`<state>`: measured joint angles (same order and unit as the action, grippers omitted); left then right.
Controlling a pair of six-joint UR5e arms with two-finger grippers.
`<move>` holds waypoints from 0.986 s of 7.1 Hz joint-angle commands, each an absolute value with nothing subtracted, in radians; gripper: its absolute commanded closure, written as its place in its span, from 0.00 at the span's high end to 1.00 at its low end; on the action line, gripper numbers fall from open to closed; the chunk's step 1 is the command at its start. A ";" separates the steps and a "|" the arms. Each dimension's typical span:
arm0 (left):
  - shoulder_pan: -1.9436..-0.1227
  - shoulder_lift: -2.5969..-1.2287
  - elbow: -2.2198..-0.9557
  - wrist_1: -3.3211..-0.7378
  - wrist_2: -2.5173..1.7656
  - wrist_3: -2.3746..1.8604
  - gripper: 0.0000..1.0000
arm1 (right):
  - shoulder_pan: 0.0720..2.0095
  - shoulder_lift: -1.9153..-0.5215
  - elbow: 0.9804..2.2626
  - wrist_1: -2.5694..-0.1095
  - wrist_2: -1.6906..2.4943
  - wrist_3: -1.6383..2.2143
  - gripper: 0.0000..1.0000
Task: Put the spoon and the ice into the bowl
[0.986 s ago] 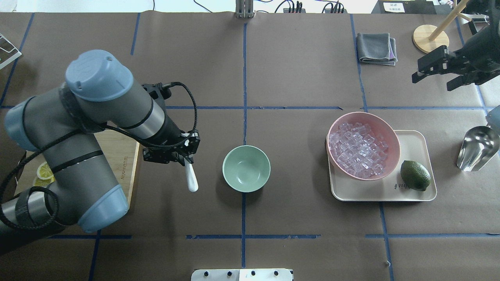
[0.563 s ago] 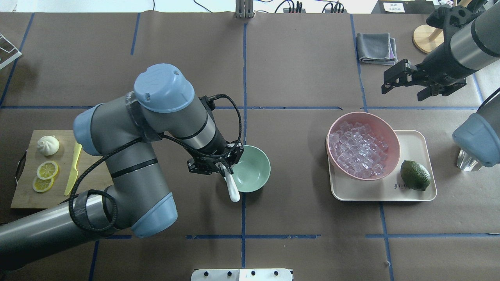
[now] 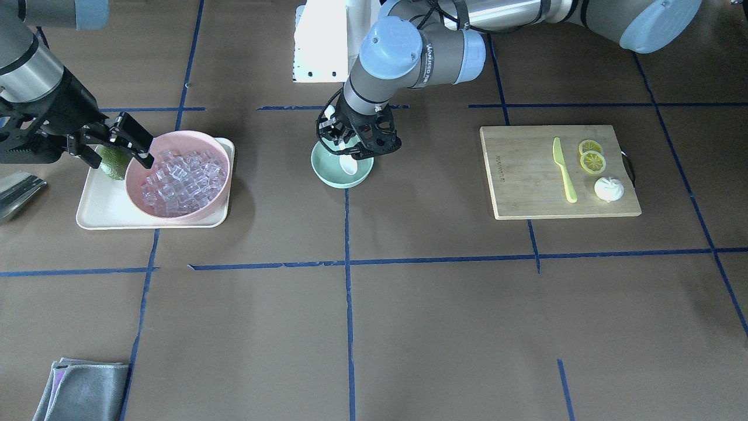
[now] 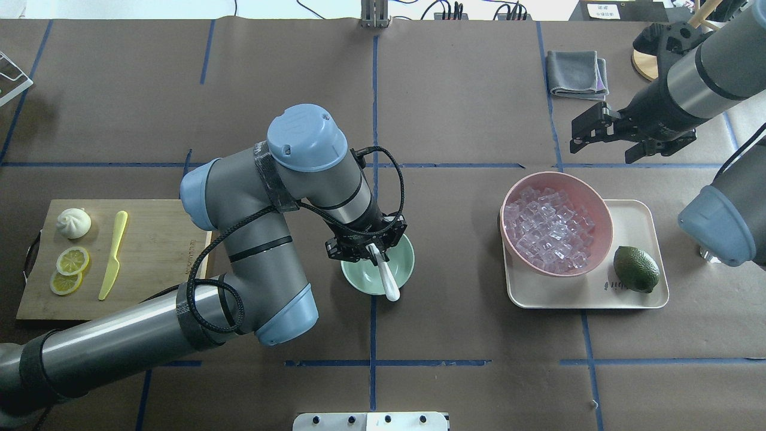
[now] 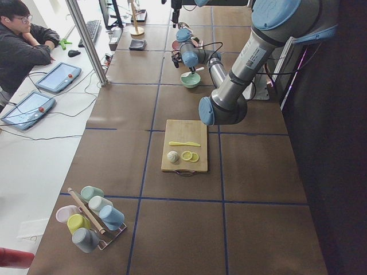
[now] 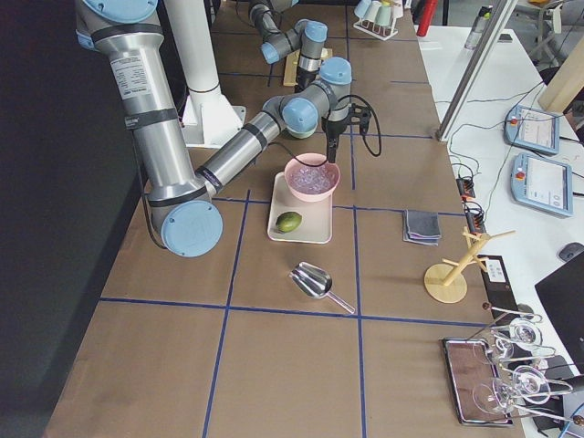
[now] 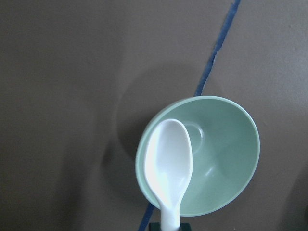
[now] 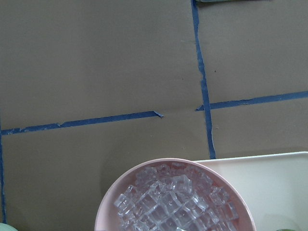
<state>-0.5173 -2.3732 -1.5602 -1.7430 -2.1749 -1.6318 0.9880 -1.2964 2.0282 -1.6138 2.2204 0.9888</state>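
**Task status: 0 of 2 items are released into the mint-green bowl (image 4: pixel 404 258).**

1. Spoon. The left gripper (image 4: pixel 372 250) is clamped on the handle of the spoon (image 4: pixel 388 280) and holds it over the mint-green bowl. In the overhead view the handle end points toward 6 o'clock and overlaps the rim there. The left wrist view shows the scoop above the bowl's interior. Whether the spoon touches the bowl cannot be determined.

2. Ice. All visible ice (image 4: pixel 547 230) lies in the pink bowl (image 4: pixel 603 209), at 3 o'clock from the mint-green bowl and well apart from it. The right gripper (image 4: pixel 599 145) is spread wide and empty, hovering at 1 o'clock of the pink bowl.

Assessment: spoon placement appears to need only lowering and release. Ice transfer is not yet started.
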 commanded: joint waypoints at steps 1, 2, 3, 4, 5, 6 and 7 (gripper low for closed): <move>-0.517 -2.370 -1.565 -1.746 -2.175 -1.631 1.00 | 0.980 -1.296 2.029 -1.614 2.220 0.991 1.00; -0.525 -2.368 -1.572 -1.740 -2.178 -1.628 1.00 | 0.973 -1.296 2.029 -1.614 2.220 1.003 1.00; -0.546 -2.343 -1.613 -1.736 -2.192 -1.625 1.00 | 0.953 -1.296 2.031 -1.614 2.209 1.028 1.00; -0.592 -2.288 -1.687 -1.708 -2.242 -1.621 1.00 | 0.922 -1.287 2.031 -1.614 2.180 1.038 1.00; -0.654 -2.248 -1.759 -1.653 -2.285 -1.585 1.00 | 0.885 -1.284 2.029 -1.612 2.151 1.072 1.00; -0.694 -2.220 -1.814 -1.550 -2.302 -1.490 1.00 | 0.855 -1.282 2.026 -1.611 2.125 1.075 1.00; -0.734 -2.171 -1.892 -1.458 -2.303 -1.379 1.00 | 0.826 -1.287 2.020 -1.577 2.088 1.077 1.00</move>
<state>-0.6829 -2.2230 -1.8052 -1.5665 -2.2902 -1.4960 0.8628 -1.2849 2.0261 -1.6031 2.1286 1.0701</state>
